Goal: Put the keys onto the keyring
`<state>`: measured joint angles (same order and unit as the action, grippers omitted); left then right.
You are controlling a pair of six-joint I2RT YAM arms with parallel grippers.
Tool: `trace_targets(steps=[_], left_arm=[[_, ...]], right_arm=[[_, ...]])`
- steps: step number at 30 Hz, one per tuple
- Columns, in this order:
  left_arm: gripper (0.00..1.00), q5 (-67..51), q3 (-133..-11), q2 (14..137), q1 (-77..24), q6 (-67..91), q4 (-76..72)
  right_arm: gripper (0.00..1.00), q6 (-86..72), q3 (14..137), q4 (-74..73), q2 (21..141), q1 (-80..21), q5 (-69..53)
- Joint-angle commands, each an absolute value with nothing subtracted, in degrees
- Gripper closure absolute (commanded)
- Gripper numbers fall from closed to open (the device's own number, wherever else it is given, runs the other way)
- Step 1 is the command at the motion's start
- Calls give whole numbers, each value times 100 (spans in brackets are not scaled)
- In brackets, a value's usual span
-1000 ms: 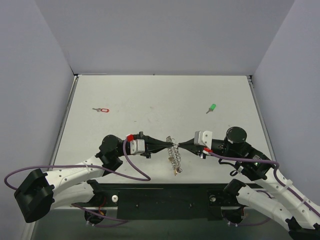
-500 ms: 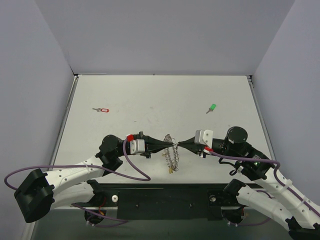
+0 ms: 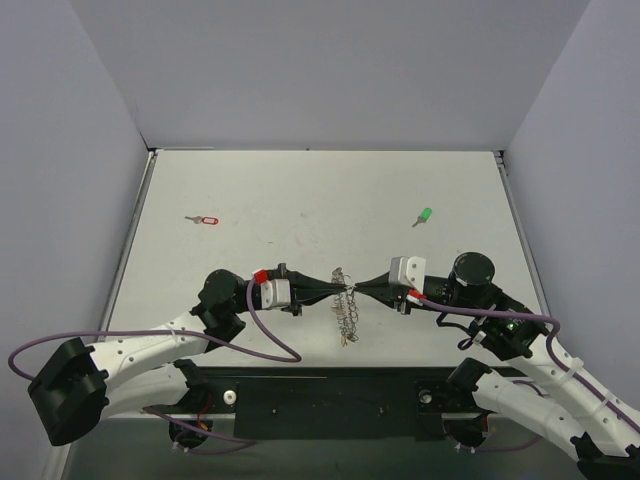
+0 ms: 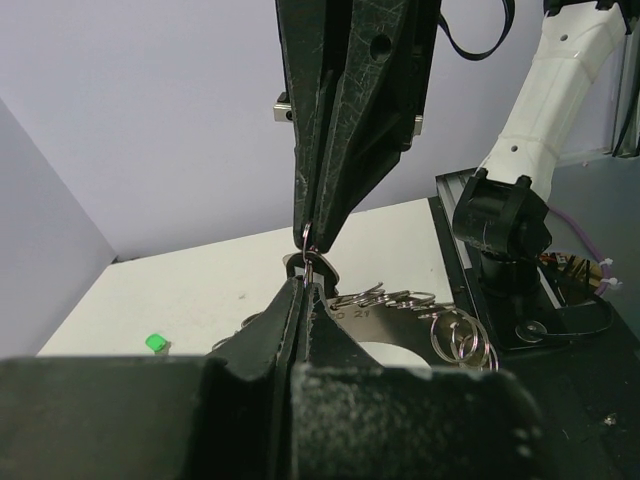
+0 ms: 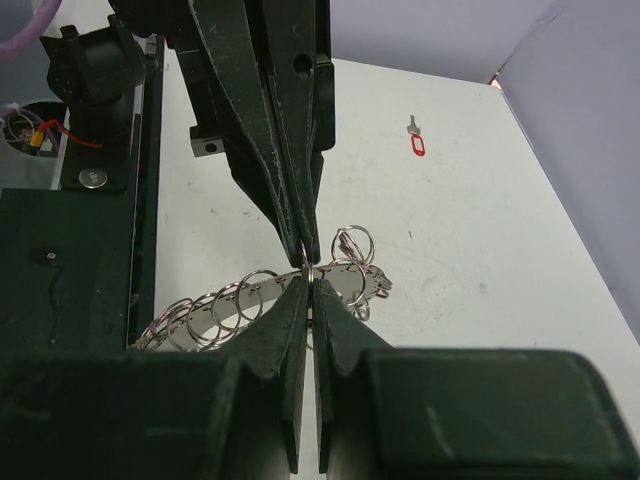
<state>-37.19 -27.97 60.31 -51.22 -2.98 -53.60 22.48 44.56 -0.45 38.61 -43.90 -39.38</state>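
The keyring [image 3: 347, 305], a silvery band strung with several small split rings, hangs between my two grippers near the table's front middle. My left gripper [image 3: 343, 291] and right gripper [image 3: 352, 291] meet tip to tip, both shut on the same small ring of the keyring. In the left wrist view the left gripper [image 4: 304, 281] pinches that ring [image 4: 309, 247], the band [image 4: 420, 315] trailing right. In the right wrist view the right gripper [image 5: 311, 281] pinches it, rings [image 5: 215, 315] trailing left. A red-headed key [image 3: 204, 220] lies far left, also in the right wrist view [image 5: 416, 143]. A green-headed key [image 3: 423, 216] lies far right.
The white table [image 3: 320, 190] is walled by grey panels at left, back and right. A black base rail [image 3: 330, 400] runs along the near edge under both arms. A purple cable [image 3: 150, 340] loops beside the left arm.
The hanging bunch of the keyring has swung slightly. Both grippers have stayed tip to tip at the same spot.
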Motion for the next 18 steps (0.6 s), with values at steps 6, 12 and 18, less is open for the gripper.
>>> trace_targets(steps=[6, 12, 18], left_arm=[[100, -3489, -2856, 5827, -5098, -580, -5511], [100, -3533, -2839, 5827, -5098, -545, -5590], [100, -3595, -2830, 5818, -5098, -492, -5651]], right_arm=[[100, 2197, 4579, 70, 3797, -4324, -4017], [100, 2180, 4553, 79, 3806, -4324, -4017], [100, 2162, 4544, 123, 3832, -4324, -3955]])
